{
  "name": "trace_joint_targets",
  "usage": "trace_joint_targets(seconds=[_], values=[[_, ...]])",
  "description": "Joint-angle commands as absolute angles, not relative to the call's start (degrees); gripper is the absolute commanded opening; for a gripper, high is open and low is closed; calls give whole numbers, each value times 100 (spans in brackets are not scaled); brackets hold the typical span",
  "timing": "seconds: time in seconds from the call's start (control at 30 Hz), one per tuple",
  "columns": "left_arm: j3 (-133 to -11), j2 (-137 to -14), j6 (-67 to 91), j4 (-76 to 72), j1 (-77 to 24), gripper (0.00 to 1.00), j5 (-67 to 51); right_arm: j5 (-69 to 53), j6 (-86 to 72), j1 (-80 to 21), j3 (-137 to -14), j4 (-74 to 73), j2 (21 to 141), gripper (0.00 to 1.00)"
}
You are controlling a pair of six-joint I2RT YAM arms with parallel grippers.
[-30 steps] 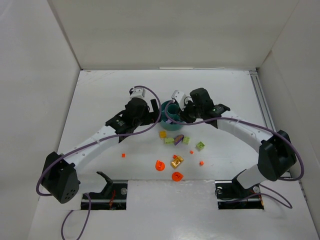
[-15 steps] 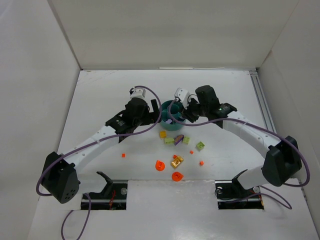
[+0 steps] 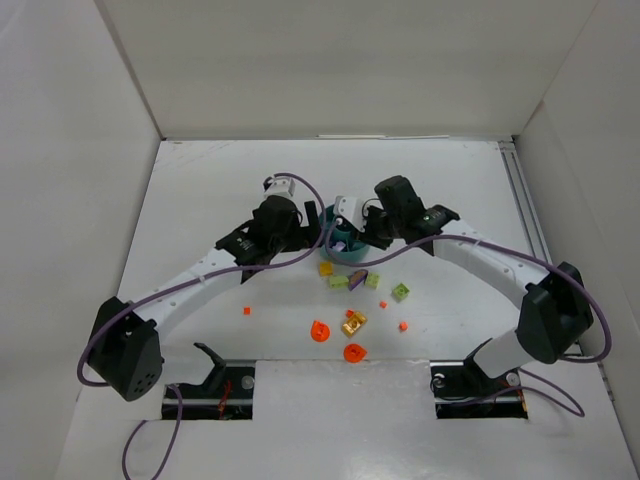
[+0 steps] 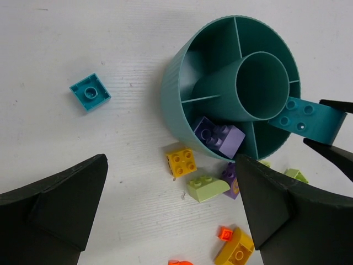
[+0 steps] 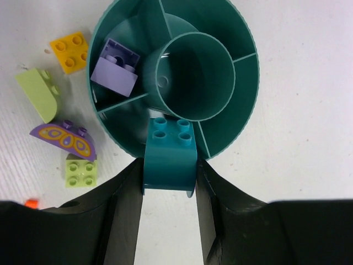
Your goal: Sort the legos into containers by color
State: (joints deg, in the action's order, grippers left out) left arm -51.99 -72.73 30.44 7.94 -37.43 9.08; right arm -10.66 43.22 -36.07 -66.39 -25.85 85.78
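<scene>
The round teal dish (image 3: 345, 250) stands mid-table, with a purple brick (image 5: 115, 68) in one outer compartment. My right gripper (image 5: 168, 182) is shut on a turquoise curved brick (image 5: 168, 154) and holds it over the dish's rim (image 5: 248, 72); the brick also shows in the left wrist view (image 4: 303, 118). My left gripper (image 4: 171, 215) is open and empty, hovering left of the dish (image 4: 171, 105). Beside the dish lie a yellow brick (image 4: 181, 161), a lime green curved brick (image 4: 208, 187), a purple butterfly piece (image 5: 63, 138) and a lime green square (image 5: 81, 170).
A small turquoise plate (image 4: 90, 91) lies alone left of the dish. Nearer the arm bases lie a gold piece (image 3: 354, 322), two orange round pieces (image 3: 320, 331) (image 3: 354, 352) and orange dots (image 3: 246, 311) (image 3: 403, 326). White walls enclose the table.
My right gripper has moved slightly left over the dish, still holding the turquoise brick. The left arm has barely moved.
</scene>
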Motion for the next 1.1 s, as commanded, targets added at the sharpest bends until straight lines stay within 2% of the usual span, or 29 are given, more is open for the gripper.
trace_joint_targets(seconds=[0.0,0.1,0.37,0.5,0.63,0.73,0.93,1.07], values=[[-5300,-7321,2900,606,-3727,100,896,-826,4745,-3647,-6908,-2874,8639,4],[-5353,-7383,2848,606,-3727,100,844,-826,4852,-3647,-7144,-2935,8841,7],[-5405,-7436,2848,554,-3727,100,844,-800,5194,-3823,-7743,-3497,9474,5],[-5405,-7488,2848,554,-3727,100,844,-335,5133,-3823,-7866,-3621,9527,5],[-5405,-7550,2848,554,-3727,100,791,-369,4738,-3823,-8208,-3911,9668,15],[-5405,-7603,2848,554,-3727,100,791,-369,4063,-3823,-8323,-3911,9773,18],[-5405,-7603,2848,439,-3727,100,686,-325,1949,-3771,-8455,-3911,9835,11],[-5300,-7603,2900,326,-3727,100,563,-220,700,-3718,-8577,-4017,10080,12]])
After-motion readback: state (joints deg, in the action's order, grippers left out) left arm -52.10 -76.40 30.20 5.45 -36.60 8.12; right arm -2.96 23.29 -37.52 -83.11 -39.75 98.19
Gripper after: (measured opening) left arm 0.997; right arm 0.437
